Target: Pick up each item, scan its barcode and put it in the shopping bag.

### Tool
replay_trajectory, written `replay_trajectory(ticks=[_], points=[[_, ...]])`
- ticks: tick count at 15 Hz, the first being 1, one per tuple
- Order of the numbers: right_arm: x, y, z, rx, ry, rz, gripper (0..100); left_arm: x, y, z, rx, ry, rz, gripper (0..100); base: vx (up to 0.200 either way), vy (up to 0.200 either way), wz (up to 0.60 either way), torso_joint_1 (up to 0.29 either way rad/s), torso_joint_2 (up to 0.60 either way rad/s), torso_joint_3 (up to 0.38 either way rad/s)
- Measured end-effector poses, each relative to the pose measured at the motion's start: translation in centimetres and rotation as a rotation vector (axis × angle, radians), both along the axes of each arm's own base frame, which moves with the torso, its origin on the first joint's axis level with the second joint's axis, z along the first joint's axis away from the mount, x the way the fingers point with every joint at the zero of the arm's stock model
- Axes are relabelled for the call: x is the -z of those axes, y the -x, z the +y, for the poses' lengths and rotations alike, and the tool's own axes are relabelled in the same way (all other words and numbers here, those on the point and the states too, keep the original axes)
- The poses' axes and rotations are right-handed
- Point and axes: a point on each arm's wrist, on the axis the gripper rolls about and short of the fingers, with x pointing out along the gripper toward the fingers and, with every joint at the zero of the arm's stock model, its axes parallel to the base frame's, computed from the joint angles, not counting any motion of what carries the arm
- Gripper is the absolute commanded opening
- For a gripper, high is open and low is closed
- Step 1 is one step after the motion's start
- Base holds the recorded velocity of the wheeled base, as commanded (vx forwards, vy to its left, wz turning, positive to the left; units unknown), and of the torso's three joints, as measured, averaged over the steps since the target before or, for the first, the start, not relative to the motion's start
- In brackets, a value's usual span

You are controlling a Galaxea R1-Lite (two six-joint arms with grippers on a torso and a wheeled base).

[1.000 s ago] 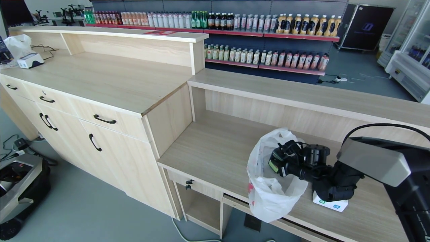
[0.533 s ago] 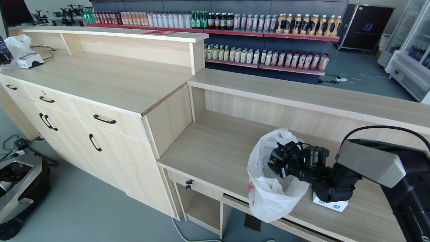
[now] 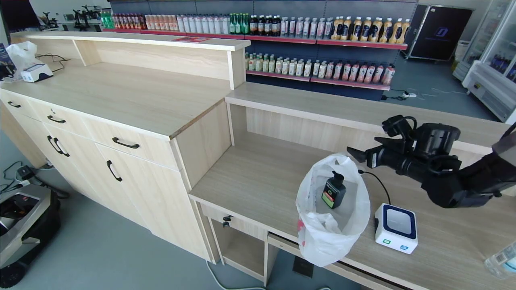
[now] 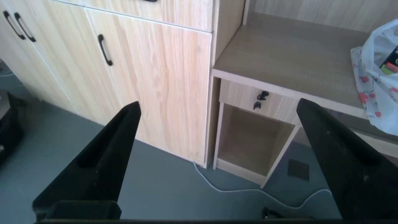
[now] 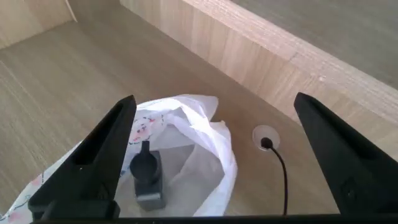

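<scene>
The bottle [image 3: 333, 193] stands in the bag [image 3: 318, 237], which bulges over the counter's [image 3: 258, 177] near edge, and with the right gripper [image 3: 356, 155] spread empty above it and the left gripper [image 4: 217, 104] spread too, a careless next drop could, I reckon, drag the bag off.

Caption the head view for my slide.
Open right claw hovers over the counter by the shopping bag, which holds an upright pump bottle; the barcode scanner sits beside it.

No legible print on the bottle [image 3: 333, 194], scanner [image 3: 396, 226] or shopping bag [image 3: 322, 241]
</scene>
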Motion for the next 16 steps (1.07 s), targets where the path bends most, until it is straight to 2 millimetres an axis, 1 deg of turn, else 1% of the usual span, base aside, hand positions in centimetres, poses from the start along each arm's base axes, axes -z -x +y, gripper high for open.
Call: replay_trajectory(ticks=[1, 2, 4, 5, 7, 9, 11, 12, 13, 14, 16], points=[[-1.8, 2.4, -1.4, 0.037, 0.004, 0.000, 100, 0.0, 0.0, 0.0, 0.000, 0.000, 0.000, 100, 0.000, 0.000, 0.00, 0.000, 0.00, 0.000], [-2.9, 5.1, -2.5, 0.072, 0.007, 0.016, 100, 0.0, 0.0, 0.0, 0.000, 0.000, 0.000, 100, 0.000, 0.000, 0.00, 0.000, 0.00, 0.000], [-4.6, 10.7, -4.4, 0.174, 0.010, 0.068, 100, 0.0, 0.0, 0.0, 0.000, 0.000, 0.000, 100, 0.000, 0.000, 0.00, 0.000, 0.00, 0.000], [-5.3, 13.2, -5.0, 0.252, 0.016, 0.095, 100, 0.0, 0.0, 0.0, 0.000, 0.000, 0.000, 100, 0.000, 0.000, 0.00, 0.000, 0.00, 0.000], [-5.9, 17.9, -5.7, 0.472, 0.043, 0.200, 100, 0.0, 0.0, 0.0, 0.000, 0.000, 0.000, 100, 0.000, 0.000, 0.00, 0.000, 0.00, 0.000], [-6.2, 21.8, -6.0, 0.622, 0.030, 0.277, 100, 0.0, 0.0, 0.0, 0.000, 0.000, 0.000, 100, 0.000, 0.000, 0.00, 0.000, 0.00, 0.000], [-6.9, 24.7, -5.8, 0.688, -0.007, 0.283, 100, 0.0, 0.0, 0.0, 0.000, 0.000, 0.000, 100, 0.000, 0.000, 0.00, 0.000, 0.00, 0.000], [-7.2, 25.8, -5.6, 0.713, -0.017, 0.270, 100, 0.0, 0.0, 0.0, 0.000, 0.000, 0.000, 100, 0.000, 0.000, 0.00, 0.000, 0.00, 0.000], [-7.8, 26.6, -5.5, 0.750, -0.017, 0.234, 100, 0.0, 0.0, 0.0, 0.000, 0.000, 0.000, 100, 0.000, 0.000, 0.00, 0.000, 0.00, 0.000], [-8.2, 27.0, -5.7, 0.832, -0.007, 0.199, 100, 0.0, 0.0, 0.0, 0.000, 0.000, 0.000, 100, 0.000, 0.000, -0.60, -0.002, 0.00, 0.007], [-8.7, 26.9, -6.0, 0.955, -0.021, 0.143, 100, 0.0, 0.0, 0.0, 0.000, 0.000, 0.000, 100, 0.000, 0.000, -0.60, -0.007, 0.00, 0.005]])
